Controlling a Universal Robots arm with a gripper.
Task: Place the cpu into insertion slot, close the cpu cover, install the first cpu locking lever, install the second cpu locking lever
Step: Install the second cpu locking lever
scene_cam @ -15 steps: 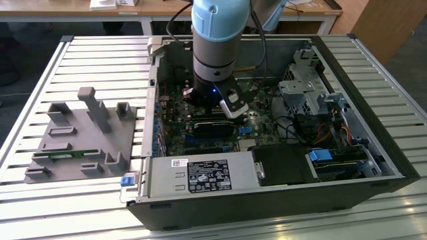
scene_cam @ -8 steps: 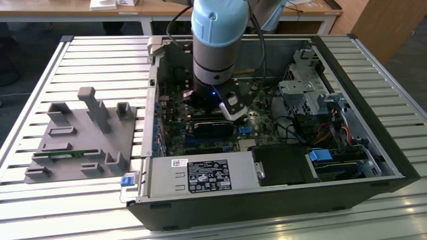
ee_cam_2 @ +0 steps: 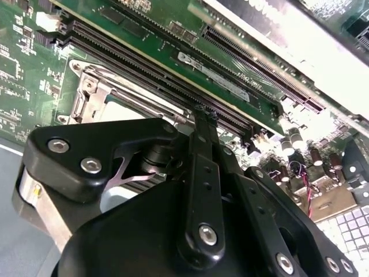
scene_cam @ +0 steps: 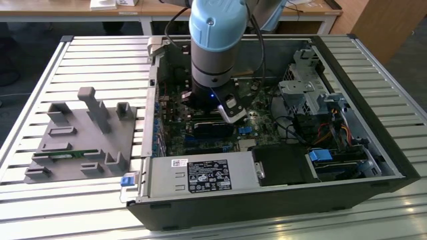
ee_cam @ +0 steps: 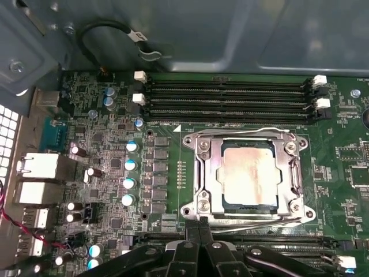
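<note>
The cpu (ee_cam: pixel 251 176), a dull silver square, lies in the insertion slot, whose dark rim (ee_cam: pixel 248 205) shows as a thin edge around it. The cpu cover (ee_cam: pixel 209 173) lies flat over it, with the chip showing through its window. One wire locking lever (ee_cam: pixel 259 224) runs along the socket's side nearest my fingers, and another (ee_cam: pixel 248 133) runs along the opposite side. My gripper (ee_cam: pixel 199 224) is shut, its tips at the end of the nearer lever; whether they touch it I cannot tell. In the second wrist view the gripper (ee_cam_2: pixel 203 112) stands beside the cover (ee_cam_2: pixel 95 86). In the exterior view the gripper (scene_cam: pixel 230 116) is low inside the case.
Long black memory slots (ee_cam: pixel 230 98) run beside the socket, and a row of capacitors (ee_cam: pixel 130 173) stands on its other side. The power supply box (scene_cam: pixel 200 175), a drive cage (scene_cam: pixel 307 90) and cables (scene_cam: pixel 333 130) crowd the case. A grey fixture (scene_cam: pixel 80 135) sits at the exterior view's left.
</note>
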